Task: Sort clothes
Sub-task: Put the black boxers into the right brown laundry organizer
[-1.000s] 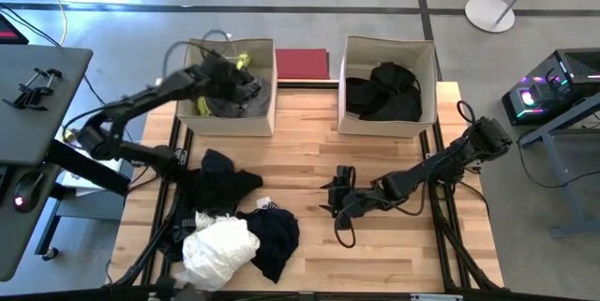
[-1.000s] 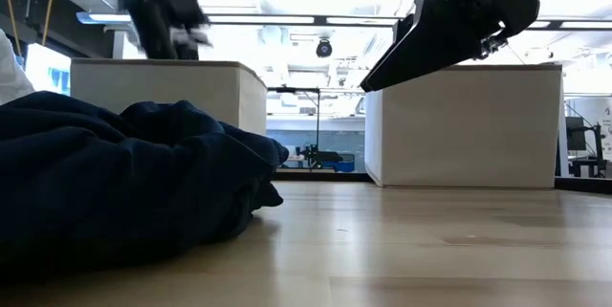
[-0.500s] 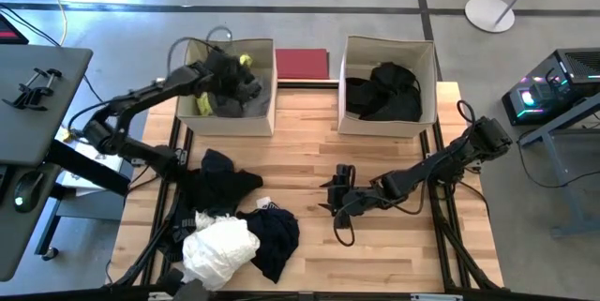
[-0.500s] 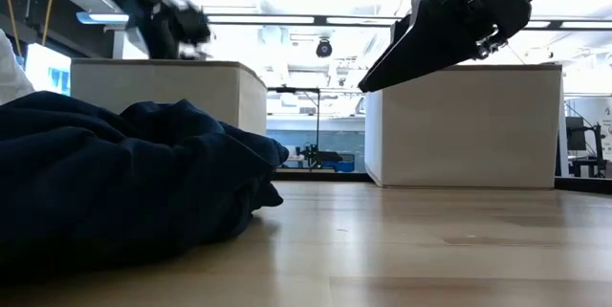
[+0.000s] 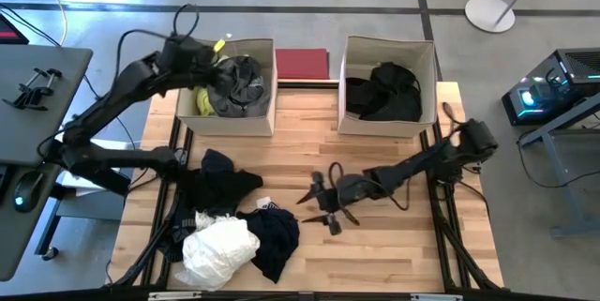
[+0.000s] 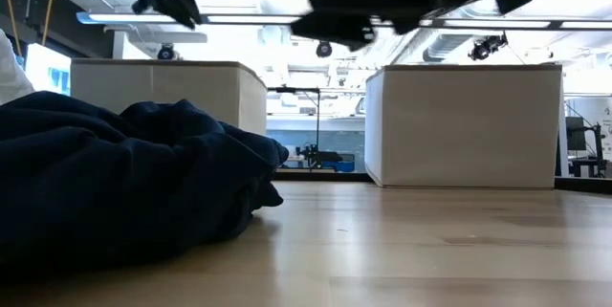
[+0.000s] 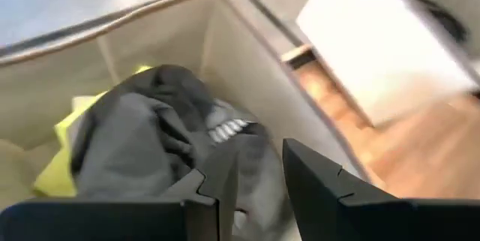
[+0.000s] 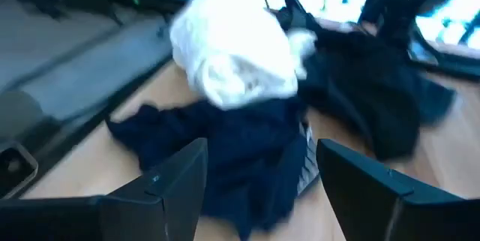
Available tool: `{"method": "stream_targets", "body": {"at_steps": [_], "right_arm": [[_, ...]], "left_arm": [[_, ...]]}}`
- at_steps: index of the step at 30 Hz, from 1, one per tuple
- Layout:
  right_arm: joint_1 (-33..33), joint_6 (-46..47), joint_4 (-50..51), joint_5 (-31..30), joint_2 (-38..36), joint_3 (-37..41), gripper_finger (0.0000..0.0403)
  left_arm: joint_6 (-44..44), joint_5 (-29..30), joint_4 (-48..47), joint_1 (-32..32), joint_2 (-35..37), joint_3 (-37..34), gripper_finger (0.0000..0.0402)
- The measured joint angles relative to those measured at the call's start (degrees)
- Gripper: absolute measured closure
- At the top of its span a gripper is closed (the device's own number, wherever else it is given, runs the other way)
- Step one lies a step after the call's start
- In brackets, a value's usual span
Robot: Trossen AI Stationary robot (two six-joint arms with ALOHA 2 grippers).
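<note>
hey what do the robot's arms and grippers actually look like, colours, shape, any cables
Both arms are dark, near black, built from slim jointed segments with dark cables looping alongside. The left gripper ends in two flat, angular black fingers; the right gripper has the same dark, wedge-shaped pair. No markings are readable.

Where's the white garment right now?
In the high view, the white garment lies at the table's front-left corner, touching the dark navy garment on its right, with the black garment behind it.

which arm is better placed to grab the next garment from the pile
Right. The right gripper is open beside the pile, facing the navy garment and white garment. The left gripper is up over the left box.
</note>
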State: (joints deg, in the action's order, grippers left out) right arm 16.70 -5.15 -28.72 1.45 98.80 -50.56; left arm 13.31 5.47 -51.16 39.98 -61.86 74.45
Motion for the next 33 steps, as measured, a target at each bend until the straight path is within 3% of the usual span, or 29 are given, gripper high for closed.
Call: {"method": "stream_targets", "body": {"at_steps": [3, 7, 14, 23, 28, 33], "right_arm": [[-3.5, 1.1, -2.7, 6.4, 4.7, -4.1, 0.0165], [-5.8, -0.7, 5.0, 15.2, 12.6, -14.9, 0.0165], [-5.8, -6.4, 26.6, 16.0, 25.5, -34.4, 0.0165], [-7.0, -8.9, 43.9, 17.9, 36.4, -49.5, 0.0173], [-9.1, -5.4, 45.9, 17.8, 38.0, -50.6, 0.0251], [-9.5, -3.2, 50.0, 8.0, 35.4, -48.7, 0.0374]], "left_arm": [[1.7, 2.4, 0.5, -6.2, 3.1, -2.3, 0.0307], [5.5, 8.7, 1.8, -16.0, 6.6, -7.2, 0.0313], [14.9, 20.8, 2.7, -29.9, 8.9, -17.1, 0.0316], [19.6, 25.8, 16.1, -39.4, 8.3, -28.3, 0.0316], [20.9, 26.7, 21.1, -41.9, 8.2, -31.3, 0.0316], [21.6, 29.1, 21.3, -44.7, 8.3, -31.5, 0.0316]]}}
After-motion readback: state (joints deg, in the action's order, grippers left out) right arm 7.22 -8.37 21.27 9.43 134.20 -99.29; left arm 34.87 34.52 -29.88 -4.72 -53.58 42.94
